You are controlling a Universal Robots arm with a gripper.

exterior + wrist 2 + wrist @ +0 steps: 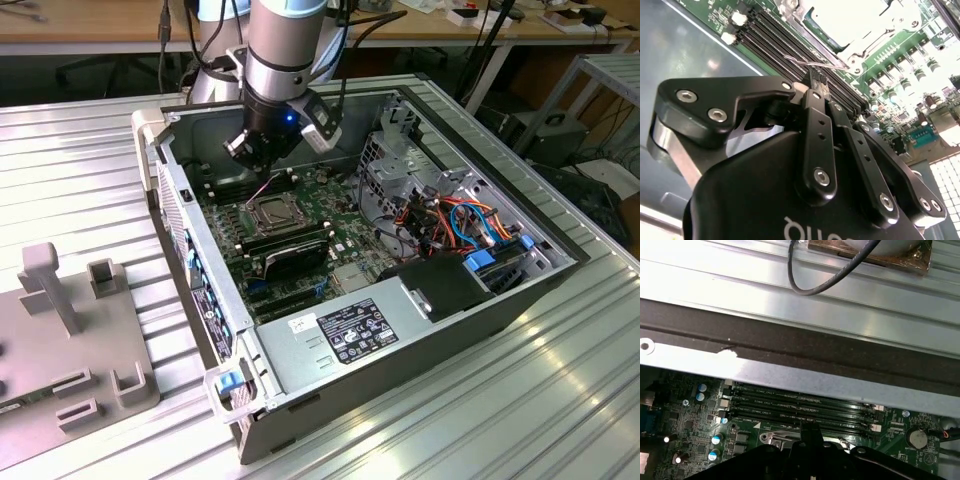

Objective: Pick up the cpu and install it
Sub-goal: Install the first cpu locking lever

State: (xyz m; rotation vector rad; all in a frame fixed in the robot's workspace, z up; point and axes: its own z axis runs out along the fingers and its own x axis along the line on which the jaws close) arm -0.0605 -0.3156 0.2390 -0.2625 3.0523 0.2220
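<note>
The tool, fingers pressed together and gripping nothing, hung above the motherboard's socket. The cpu looked light, stiff, fragile; best held by its edges.

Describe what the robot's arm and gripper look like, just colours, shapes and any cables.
In the exterior view the arm is a silver-grey cylinder ending in a black wrist section with a small blue light, and dark cables trail behind it. In the second wrist view the gripper is matte black, with flat bar-like linkages joined by silver hex-socket screws and pale lettering on its body.
</note>
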